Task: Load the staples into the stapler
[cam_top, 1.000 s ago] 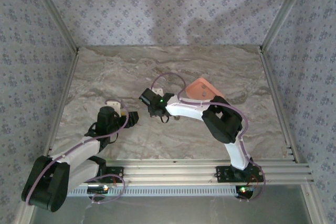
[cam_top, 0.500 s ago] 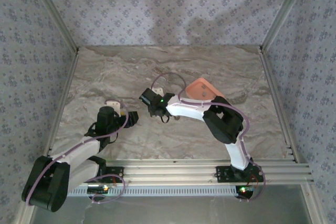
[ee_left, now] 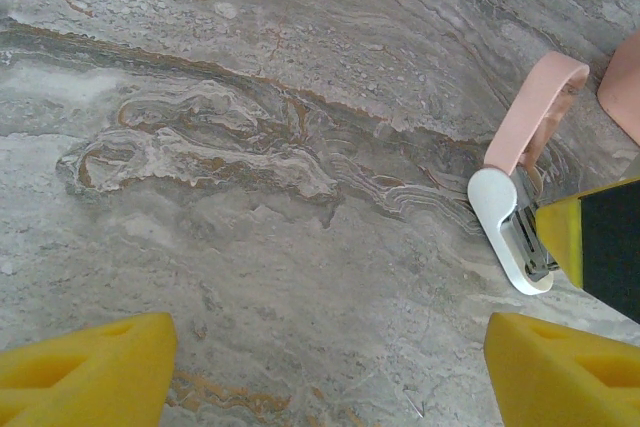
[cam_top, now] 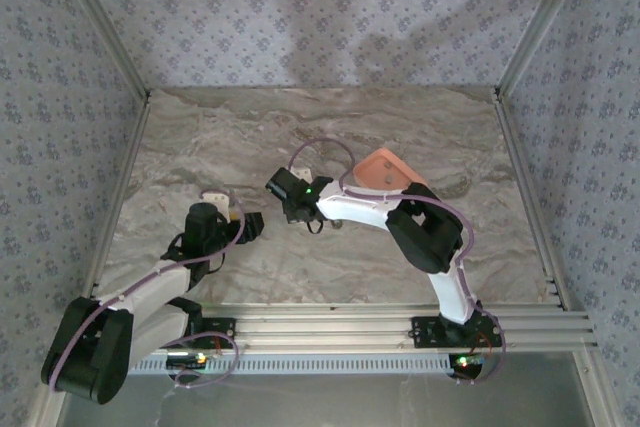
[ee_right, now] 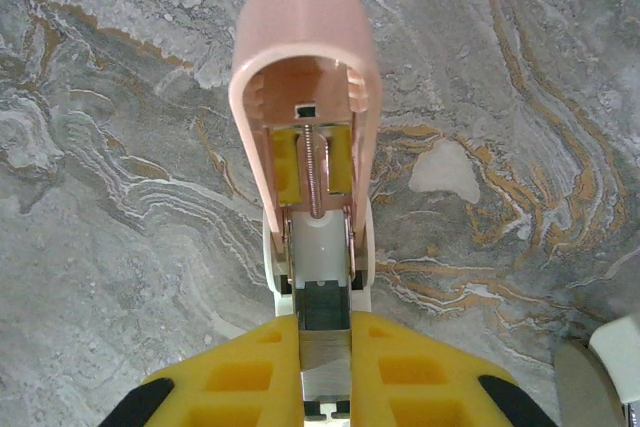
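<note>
The right gripper [ee_right: 325,345] is clamping its yellow fingers on the metal magazine of the pink-and-white plastic stapler [ee_right: 305,67]. The stapler's pink lid is standing swung open over the grey marbled table [ee_right: 120,147]. The left gripper [ee_left: 325,372] is hovering nearby with its jaws spread wide. The shallow salmon-pink rectangular tray [cam_top: 383,169] is lying partly hidden behind the right arm, and the staples are too small to make out.

Overhead; downward wrist close-ups, common stapler [ee_right: 305,47]

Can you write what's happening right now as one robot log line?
right tool: shut on stapler | stapler: flipped open | left tool: open, holding nothing
</note>
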### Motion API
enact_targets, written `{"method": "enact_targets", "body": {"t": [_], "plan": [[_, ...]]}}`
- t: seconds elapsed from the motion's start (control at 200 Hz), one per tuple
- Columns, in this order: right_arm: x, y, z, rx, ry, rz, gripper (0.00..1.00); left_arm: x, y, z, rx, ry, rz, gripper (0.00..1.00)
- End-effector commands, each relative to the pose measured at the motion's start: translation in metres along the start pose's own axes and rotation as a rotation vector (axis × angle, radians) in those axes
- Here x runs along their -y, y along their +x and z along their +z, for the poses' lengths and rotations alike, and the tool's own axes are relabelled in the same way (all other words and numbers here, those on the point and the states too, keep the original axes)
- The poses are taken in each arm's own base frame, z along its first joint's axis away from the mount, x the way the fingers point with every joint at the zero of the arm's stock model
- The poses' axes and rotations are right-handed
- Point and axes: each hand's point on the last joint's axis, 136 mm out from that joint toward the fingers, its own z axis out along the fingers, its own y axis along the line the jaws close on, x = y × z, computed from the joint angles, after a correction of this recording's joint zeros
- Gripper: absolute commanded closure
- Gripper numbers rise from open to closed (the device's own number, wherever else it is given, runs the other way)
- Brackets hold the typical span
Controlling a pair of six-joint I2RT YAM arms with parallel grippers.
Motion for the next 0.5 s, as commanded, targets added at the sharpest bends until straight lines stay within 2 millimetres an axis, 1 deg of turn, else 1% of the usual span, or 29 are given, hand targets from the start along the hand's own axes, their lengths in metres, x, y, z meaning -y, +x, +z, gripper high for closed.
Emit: {"method": "enact_targets", "body": {"t": [0.0,0.055,0.21,0.305,0.5], "plan": [[0.006,0.002,0.001,-0.019,0.033,-0.002,0.85,0.001,-0.005,0.0,0.015,0.006,0.023,0.19],[0.004,-0.005,-0.004,0.009,0.028,-0.008,0.85,0.002,-0.005,0.001,0.015,0.007,0.021,0.19],[0.001,-0.015,-0.015,0.056,0.013,-0.018,0.85,0.002,-0.005,0.001,0.014,0.008,0.023,0.19],[0.0,-0.016,-0.019,0.071,0.007,-0.018,0.85,0.001,-0.006,0.001,0.015,0.007,0.022,0.19],[0.002,-0.014,-0.016,0.066,0.007,-0.014,0.85,0.002,-0.006,0.0,0.016,0.007,0.023,0.19]]}}
